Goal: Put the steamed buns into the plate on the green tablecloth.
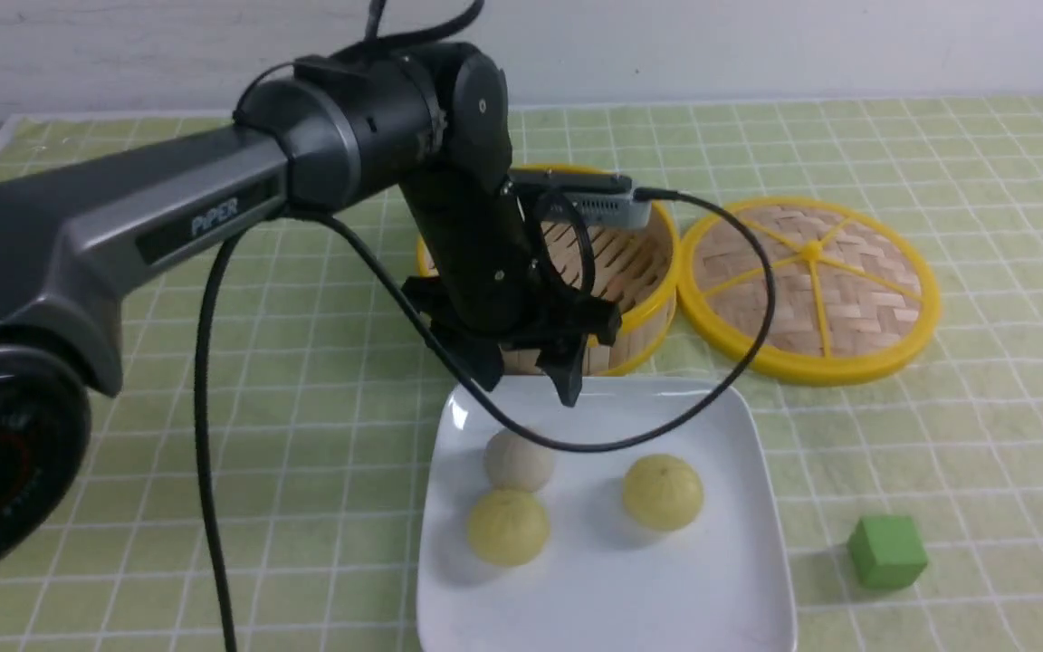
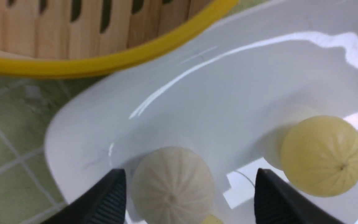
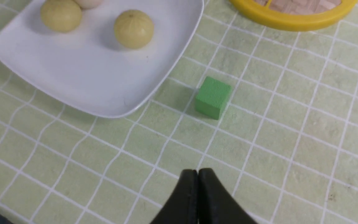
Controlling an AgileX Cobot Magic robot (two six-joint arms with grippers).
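Note:
Three steamed buns lie on the white square plate on the green tablecloth: an off-white bun, a pale yellow bun in front of it and a pale yellow bun to the right. My left gripper is open and empty, hanging above the plate's far edge, over the off-white bun. In the left wrist view the yellow bun lies beyond one finger. My right gripper is shut and empty over bare cloth, near the plate.
A bamboo steamer with a yellow rim stands behind the plate, partly hidden by my left arm. Its woven lid lies flat to its right. A green cube sits on the cloth right of the plate, also in the right wrist view.

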